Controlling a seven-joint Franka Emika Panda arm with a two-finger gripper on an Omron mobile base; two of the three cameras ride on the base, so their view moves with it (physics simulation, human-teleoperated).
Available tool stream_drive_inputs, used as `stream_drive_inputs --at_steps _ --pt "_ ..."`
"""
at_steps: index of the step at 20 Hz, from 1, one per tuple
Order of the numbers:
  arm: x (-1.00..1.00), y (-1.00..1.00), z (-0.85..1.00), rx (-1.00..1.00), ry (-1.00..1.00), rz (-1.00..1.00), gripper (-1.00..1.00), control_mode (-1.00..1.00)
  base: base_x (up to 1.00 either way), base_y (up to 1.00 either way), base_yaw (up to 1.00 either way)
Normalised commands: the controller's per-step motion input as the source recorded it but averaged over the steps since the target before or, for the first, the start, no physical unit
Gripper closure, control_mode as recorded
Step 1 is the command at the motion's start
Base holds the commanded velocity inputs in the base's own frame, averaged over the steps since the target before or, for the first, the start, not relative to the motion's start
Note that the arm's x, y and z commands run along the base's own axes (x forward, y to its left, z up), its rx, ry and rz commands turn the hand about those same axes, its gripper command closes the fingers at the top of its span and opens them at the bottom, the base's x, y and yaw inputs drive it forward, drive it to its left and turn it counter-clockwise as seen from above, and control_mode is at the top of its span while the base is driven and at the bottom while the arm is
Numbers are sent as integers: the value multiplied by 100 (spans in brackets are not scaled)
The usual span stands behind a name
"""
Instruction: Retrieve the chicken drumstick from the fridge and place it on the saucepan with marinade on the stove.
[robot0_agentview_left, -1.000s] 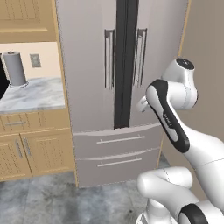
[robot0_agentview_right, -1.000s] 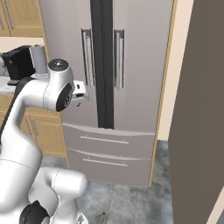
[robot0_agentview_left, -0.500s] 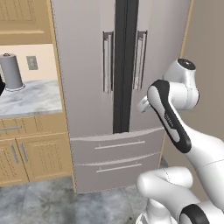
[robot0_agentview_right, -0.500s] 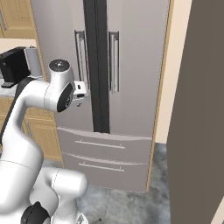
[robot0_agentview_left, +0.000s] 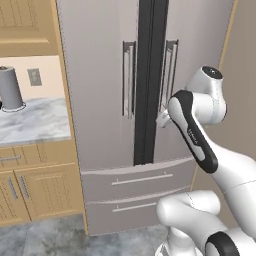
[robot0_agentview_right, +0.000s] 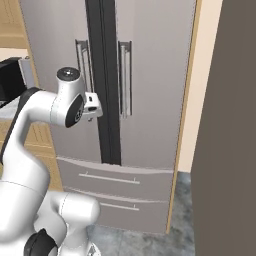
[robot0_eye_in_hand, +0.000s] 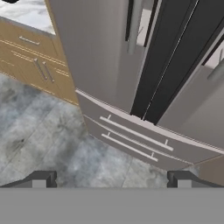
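Grey floor tiles and oak cabinets frame the fridge (robot0_agentview_left: 135, 100), doors closed, so I hold my gripper (robot0_eye_in_hand: 111, 178) spread and empty, facing it, ready to reach for a handle (robot0_agentview_left: 129, 79).

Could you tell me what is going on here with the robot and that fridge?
The white arm is parked in front of the fridge, whose two doors and both lower drawers are shut. Its pincer hangs open and empty, looking down at the drawers and the floor, touching neither door handle. No drumstick has been fetched yet. A marble counter with wooden cabinets stands to the fridge's left.
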Motion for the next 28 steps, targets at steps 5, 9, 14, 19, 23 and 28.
stream_drive_inputs --at_steps 5,9,14,19,23,28 --pt "0 0 0 0 0 0 -100 100 26 -12 0" --pt "0 0 0 0 0 0 -100 100 7 -10 0" --pt "1 0 0 0 0 0 -100 -100 0 0 0" --pt "37 6 0 0 0 -5 -100 -100 0 0 0" --pt "10 17 14 0 -7 -12 -100 -100 0 0 0" --pt "1 31 34 5 -10 -14 -100 -100 0 0 0"
